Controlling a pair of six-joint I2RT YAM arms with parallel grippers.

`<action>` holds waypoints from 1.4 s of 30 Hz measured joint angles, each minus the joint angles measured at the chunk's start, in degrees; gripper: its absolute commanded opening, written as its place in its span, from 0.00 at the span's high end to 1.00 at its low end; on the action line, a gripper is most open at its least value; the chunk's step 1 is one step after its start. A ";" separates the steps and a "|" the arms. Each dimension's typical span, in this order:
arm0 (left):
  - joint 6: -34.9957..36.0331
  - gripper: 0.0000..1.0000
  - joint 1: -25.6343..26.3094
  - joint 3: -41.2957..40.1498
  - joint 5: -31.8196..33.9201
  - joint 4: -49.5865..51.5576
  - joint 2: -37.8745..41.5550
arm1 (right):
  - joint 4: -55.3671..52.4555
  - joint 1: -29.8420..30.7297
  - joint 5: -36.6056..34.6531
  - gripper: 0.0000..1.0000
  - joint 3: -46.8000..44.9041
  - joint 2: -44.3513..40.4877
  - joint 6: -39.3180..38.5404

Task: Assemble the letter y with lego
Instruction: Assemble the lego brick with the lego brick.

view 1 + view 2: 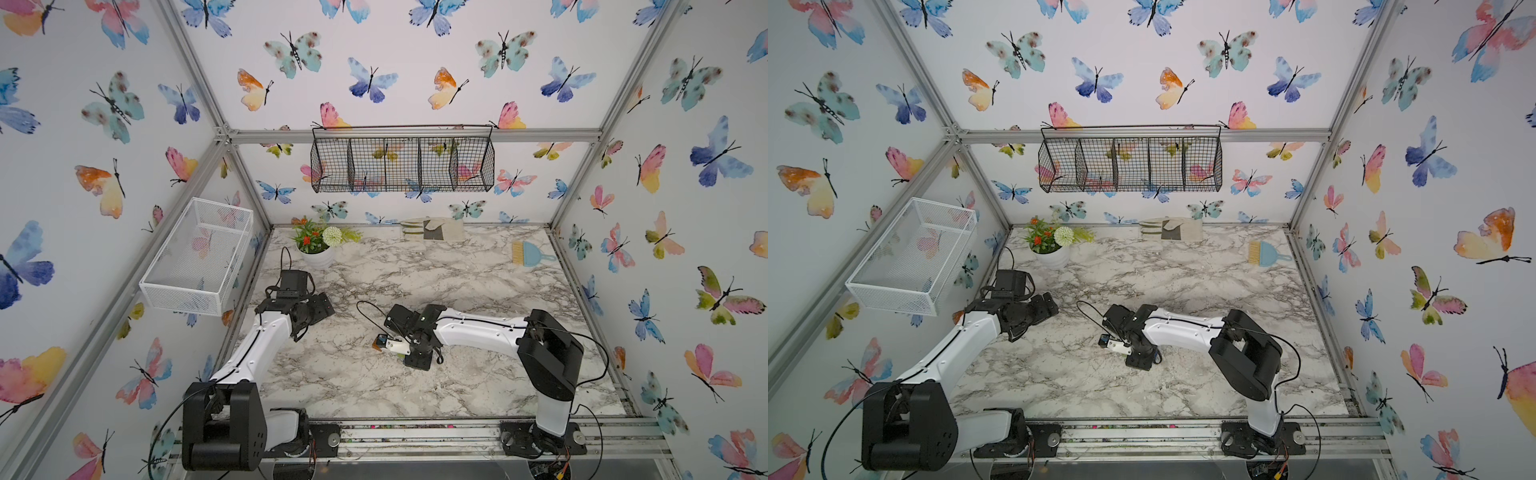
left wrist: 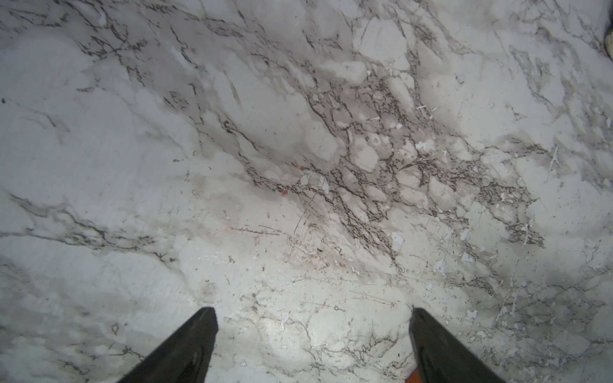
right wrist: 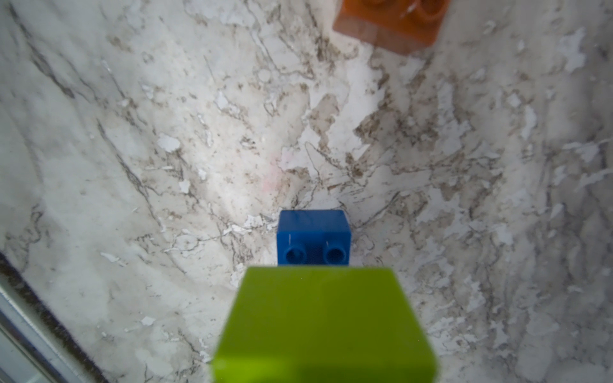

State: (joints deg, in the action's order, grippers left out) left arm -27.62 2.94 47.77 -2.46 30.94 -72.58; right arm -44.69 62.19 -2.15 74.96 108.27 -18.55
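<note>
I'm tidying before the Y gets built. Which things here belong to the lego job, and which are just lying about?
Job: green brick, blue brick, orange brick.
Lying about: flower pot, blue brush, folded cloth, white basket, black wire basket.

That worktop (image 3: 139,132) is marble-print, scuffed with flaky chipped patches. The green brick (image 3: 321,325) and blue brick (image 3: 313,228) look like smooth opaque plastic, orange brick (image 3: 388,26) is opaque, glossy.

Flower pot (image 1: 318,257), blue brush (image 1: 532,253) (far back), marble table (image 1: 457,282).
</note>
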 measured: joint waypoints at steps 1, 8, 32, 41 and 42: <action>0.00 0.09 0.00 0.00 0.00 0.00 0.00 | -0.04 0.02 0.00 0.86 0.11 0.00 -0.07; 0.00 0.09 0.00 0.00 0.00 -0.02 0.00 | -0.39 0.26 0.02 0.70 2.58 1.68 -0.76; 0.00 0.09 0.00 0.00 0.00 -0.02 0.04 | 0.31 0.44 0.24 0.53 4.28 3.56 -1.03; 0.00 0.09 -0.07 0.00 0.00 -0.02 0.04 | 0.74 0.44 0.48 0.54 4.72 5.38 -1.01; 0.00 0.09 -0.11 0.00 0.00 -0.02 0.04 | 0.90 0.42 0.52 0.54 4.72 5.42 -1.01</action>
State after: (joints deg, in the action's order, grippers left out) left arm -27.62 2.83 47.77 -2.46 30.92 -72.53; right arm -43.79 62.61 -1.63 79.68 113.69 -19.55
